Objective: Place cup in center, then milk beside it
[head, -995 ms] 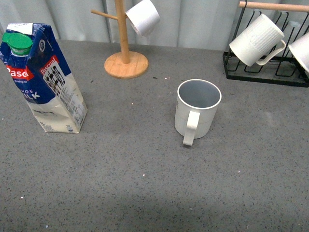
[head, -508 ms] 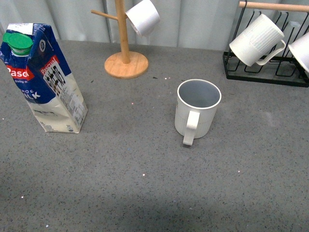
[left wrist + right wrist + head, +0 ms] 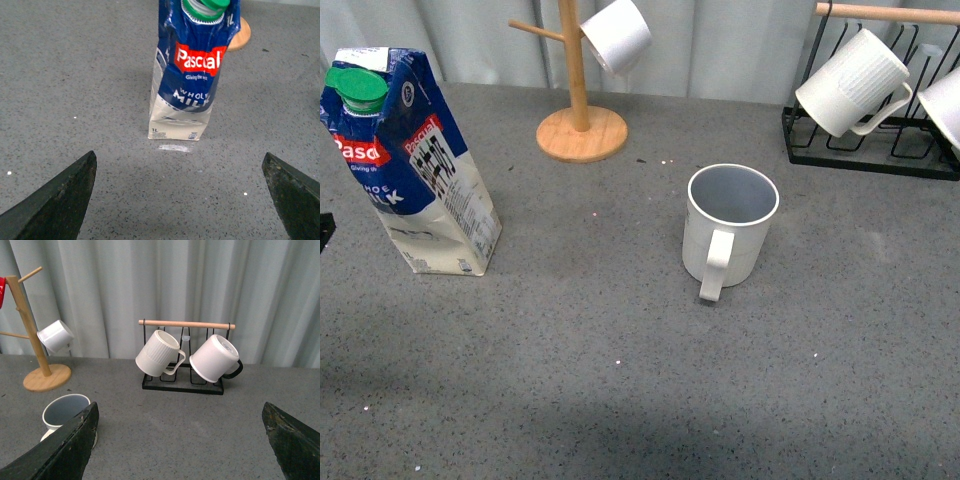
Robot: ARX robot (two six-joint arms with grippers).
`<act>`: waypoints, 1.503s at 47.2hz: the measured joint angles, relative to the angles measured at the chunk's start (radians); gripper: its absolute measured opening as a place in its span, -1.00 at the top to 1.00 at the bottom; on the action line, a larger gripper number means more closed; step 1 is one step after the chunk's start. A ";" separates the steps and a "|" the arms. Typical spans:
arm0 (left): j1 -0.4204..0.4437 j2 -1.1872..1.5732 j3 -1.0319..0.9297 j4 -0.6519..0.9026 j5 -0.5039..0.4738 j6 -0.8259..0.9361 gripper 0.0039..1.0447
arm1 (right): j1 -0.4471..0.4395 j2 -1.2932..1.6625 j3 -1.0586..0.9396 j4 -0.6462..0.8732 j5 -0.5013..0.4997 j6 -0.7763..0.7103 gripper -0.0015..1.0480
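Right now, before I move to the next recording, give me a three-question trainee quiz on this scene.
1. True or false: the left gripper is shut on the milk.
2. Which way does the handle of the cup point? A) toward the robot B) away from the robot C) toward the robot's right
3. How many mugs hang on the black rack?
Key: 1 false, its fingers stand wide apart, clear of the carton; 2 A; 3 two.
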 joint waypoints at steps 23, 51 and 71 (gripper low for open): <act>-0.014 0.271 0.119 0.117 0.031 0.042 -0.88 | 0.000 0.000 0.000 0.000 0.000 0.000 -0.82; 0.008 0.436 0.282 0.113 0.047 0.040 -0.88 | 0.000 0.000 0.000 0.000 0.000 0.000 -0.82; 0.018 0.480 0.363 0.113 0.030 -0.042 -0.76 | 0.000 0.000 0.000 0.000 0.000 0.000 -0.82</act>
